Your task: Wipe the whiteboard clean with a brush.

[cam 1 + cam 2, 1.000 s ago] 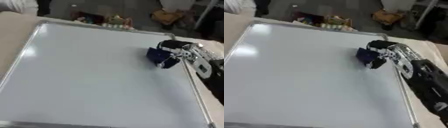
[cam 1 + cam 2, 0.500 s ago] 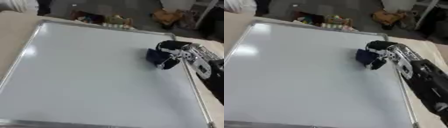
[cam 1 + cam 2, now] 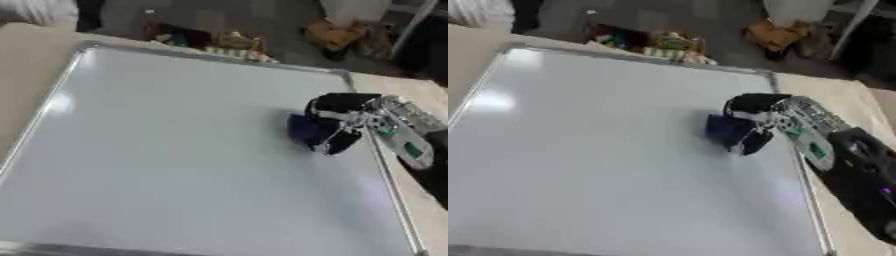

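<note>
The right hand curls its fingers round a dark blue brush, pressed on the whiteboard near its right edge. The right eye view shows more of the black forearm; the brush's shape seems partly hidden by fingers.

1. The whiteboard is lying bare across its left, middle and near parts, leaving open room there.
2. The right hand, curling round the blue brush, is occupying the board's right side, near the frame.
3. Clutter is sitting beyond the far edge.
</note>
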`<move>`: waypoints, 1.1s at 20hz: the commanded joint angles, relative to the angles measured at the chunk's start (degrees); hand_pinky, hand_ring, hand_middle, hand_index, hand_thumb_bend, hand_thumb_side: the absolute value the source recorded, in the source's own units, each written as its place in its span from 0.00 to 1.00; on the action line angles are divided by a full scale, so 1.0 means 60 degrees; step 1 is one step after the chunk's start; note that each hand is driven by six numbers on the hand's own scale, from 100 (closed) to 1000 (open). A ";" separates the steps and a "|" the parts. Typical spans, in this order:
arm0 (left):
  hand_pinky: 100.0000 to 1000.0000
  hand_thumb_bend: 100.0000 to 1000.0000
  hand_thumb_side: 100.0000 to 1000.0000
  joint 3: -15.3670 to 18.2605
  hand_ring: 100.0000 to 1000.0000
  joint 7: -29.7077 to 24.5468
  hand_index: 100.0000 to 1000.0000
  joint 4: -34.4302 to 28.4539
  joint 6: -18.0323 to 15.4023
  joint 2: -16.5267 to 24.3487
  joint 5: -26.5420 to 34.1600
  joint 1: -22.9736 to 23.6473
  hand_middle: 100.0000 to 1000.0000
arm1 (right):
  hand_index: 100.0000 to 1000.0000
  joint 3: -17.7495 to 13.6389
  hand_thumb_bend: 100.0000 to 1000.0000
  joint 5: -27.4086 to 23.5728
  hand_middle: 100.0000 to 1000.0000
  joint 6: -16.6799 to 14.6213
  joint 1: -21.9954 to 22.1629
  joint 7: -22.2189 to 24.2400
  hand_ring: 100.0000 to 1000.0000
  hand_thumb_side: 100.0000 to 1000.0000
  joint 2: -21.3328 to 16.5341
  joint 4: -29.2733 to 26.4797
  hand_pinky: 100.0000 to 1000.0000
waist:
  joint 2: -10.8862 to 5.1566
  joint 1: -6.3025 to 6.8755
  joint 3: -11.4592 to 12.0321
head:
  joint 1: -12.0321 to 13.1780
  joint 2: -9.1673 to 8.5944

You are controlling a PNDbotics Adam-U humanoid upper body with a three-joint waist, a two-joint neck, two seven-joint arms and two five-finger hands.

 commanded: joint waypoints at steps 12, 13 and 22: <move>0.48 0.11 0.87 0.0004 0.32 -0.0014 0.42 -0.0168 0.0002 0.0129 0.0003 -0.0089 0.40 | 0.11 -0.0134 0.00 -0.0012 0.15 0.0486 -0.0118 -0.0102 0.57 0.13 -0.0088 0.0161 0.45 | -0.0120 0.0113 0.0024 | 0.0024 -0.0033; 0.48 0.11 0.87 0.0007 0.32 -0.0015 0.42 -0.0168 -0.0003 0.0129 0.0000 -0.0092 0.40 | 0.11 -0.0193 0.00 0.0042 0.15 0.0517 -0.0169 -0.0162 0.57 0.13 -0.0057 0.0294 0.45 | -0.0107 0.0113 0.0031 | 0.0024 -0.0040; 0.48 0.10 0.87 0.0016 0.32 -0.0025 0.42 -0.0162 -0.0053 0.0139 -0.0026 -0.0127 0.40 | 0.11 -0.0704 0.00 0.0708 0.14 0.0658 -0.0591 -0.0867 0.57 0.16 0.0144 0.1400 0.45 | 0.0012 0.0125 0.0076 | 0.0016 -0.0098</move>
